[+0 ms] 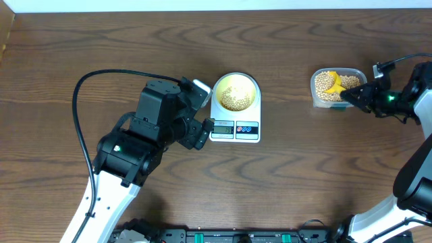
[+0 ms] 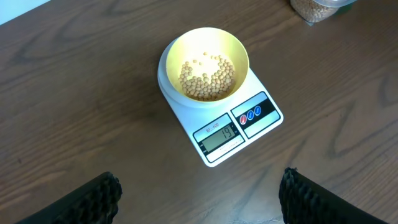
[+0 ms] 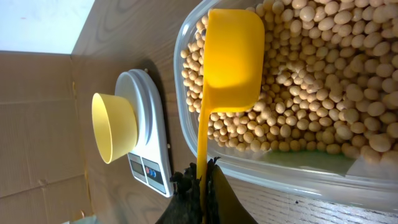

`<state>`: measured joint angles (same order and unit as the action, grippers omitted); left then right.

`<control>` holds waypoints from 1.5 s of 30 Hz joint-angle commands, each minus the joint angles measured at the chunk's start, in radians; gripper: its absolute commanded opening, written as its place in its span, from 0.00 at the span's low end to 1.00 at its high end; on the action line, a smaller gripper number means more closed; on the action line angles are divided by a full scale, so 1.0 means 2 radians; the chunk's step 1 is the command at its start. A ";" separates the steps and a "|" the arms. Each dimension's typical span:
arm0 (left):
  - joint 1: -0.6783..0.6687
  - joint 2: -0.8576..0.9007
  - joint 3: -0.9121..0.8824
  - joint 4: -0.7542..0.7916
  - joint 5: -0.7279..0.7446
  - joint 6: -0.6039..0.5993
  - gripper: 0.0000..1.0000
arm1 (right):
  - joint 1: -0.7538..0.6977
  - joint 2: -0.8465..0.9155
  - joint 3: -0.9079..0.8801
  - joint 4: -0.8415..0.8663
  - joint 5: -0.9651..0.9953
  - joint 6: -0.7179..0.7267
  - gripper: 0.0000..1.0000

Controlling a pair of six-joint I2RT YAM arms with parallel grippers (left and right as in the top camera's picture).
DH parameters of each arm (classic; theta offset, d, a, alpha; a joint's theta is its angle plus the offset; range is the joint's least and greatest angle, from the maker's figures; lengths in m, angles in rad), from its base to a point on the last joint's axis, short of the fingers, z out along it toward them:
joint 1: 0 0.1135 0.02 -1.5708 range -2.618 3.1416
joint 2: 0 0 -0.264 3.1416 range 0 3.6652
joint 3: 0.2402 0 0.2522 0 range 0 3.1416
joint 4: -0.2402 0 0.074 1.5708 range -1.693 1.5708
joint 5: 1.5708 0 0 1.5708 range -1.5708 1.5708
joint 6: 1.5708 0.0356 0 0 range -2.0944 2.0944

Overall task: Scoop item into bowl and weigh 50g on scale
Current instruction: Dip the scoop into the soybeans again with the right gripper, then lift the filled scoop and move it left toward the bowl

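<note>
The pale yellow bowl (image 1: 235,92) sits on the white scale (image 1: 235,128), with a layer of beans (image 2: 207,77) in it. The scale's display (image 2: 217,135) shows a reading. The clear tub (image 1: 335,86) at the right holds many more beans (image 3: 323,81). My right gripper (image 3: 202,183) is shut on the handle of the yellow scoop (image 3: 233,62), whose cup is over the beans in the tub. My left gripper (image 2: 199,202) is open and empty, hovering over bare table just left of the scale.
A black cable (image 1: 88,88) loops over the table at the left. The left arm's body (image 1: 145,135) stands close beside the scale's left edge. Cardboard (image 3: 37,124) shows beyond the scale in the right wrist view.
</note>
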<state>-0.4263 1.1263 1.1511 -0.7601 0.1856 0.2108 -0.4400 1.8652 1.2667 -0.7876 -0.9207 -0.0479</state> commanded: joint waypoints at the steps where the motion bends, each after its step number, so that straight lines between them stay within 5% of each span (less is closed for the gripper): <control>1: 0.002 0.002 0.000 -0.001 0.004 0.005 0.83 | 0.006 0.006 -0.003 0.001 -0.014 -0.004 0.01; 22: 0.002 0.002 0.000 -0.001 0.004 0.005 0.83 | -0.045 0.006 -0.003 -0.035 -0.041 -0.011 0.01; 45: 0.002 0.002 0.000 -0.001 0.004 0.005 0.83 | -0.053 0.006 -0.003 -0.022 -0.249 -0.081 0.01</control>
<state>-0.4263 1.1263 1.1511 -0.7601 0.1856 0.2108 -0.5541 1.8656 1.2667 -0.8494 -1.2873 -0.1513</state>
